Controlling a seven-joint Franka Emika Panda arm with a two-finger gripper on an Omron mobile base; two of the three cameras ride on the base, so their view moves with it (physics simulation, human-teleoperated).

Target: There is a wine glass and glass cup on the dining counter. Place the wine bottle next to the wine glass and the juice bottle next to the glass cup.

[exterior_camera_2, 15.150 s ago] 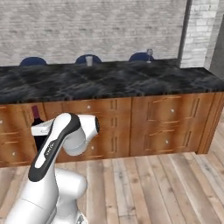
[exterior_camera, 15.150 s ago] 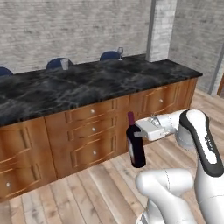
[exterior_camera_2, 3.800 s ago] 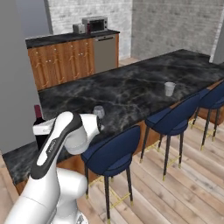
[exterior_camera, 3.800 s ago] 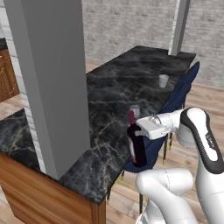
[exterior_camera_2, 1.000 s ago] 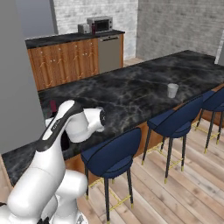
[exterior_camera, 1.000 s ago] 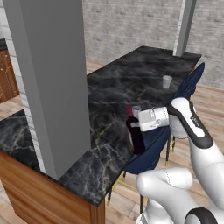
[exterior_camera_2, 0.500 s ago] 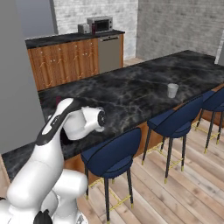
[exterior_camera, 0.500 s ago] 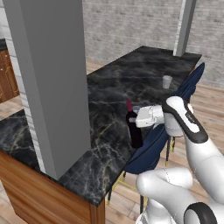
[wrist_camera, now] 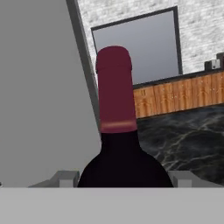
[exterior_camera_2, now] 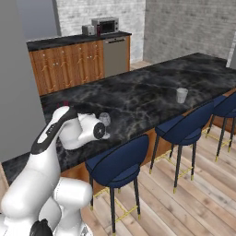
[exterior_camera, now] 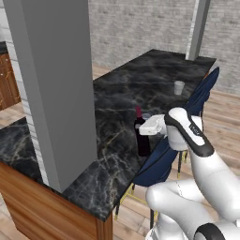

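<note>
My gripper [exterior_camera: 144,131] is shut on the wine bottle [exterior_camera: 142,137], a dark bottle with a dark red neck [wrist_camera: 114,96], held upright at the near edge of the dining counter [exterior_camera: 117,98]. I cannot tell whether its base touches the black marble. In the hand view the grey fingertips [wrist_camera: 65,178] flank the bottle's shoulders. The wine glass [exterior_camera_2: 104,119] stands just behind the bottle, close to my hand. The glass cup [exterior_camera_2: 181,95] sits farther along the counter, near its stool-side edge. The juice bottle is out of view.
A wide grey pillar [exterior_camera: 56,84] rises from the counter left of the bottle. Blue stools [exterior_camera_2: 117,163] line the counter's near side, one right under my arm [exterior_camera: 159,161]. A wood cabinet run with a microwave [exterior_camera_2: 106,25] stands beyond.
Since the earliest frames the base has driven from the drawer side of the dining counter to its stool side. In the last second the arm carried the bottle slightly farther over the counter, toward the wine glass.
</note>
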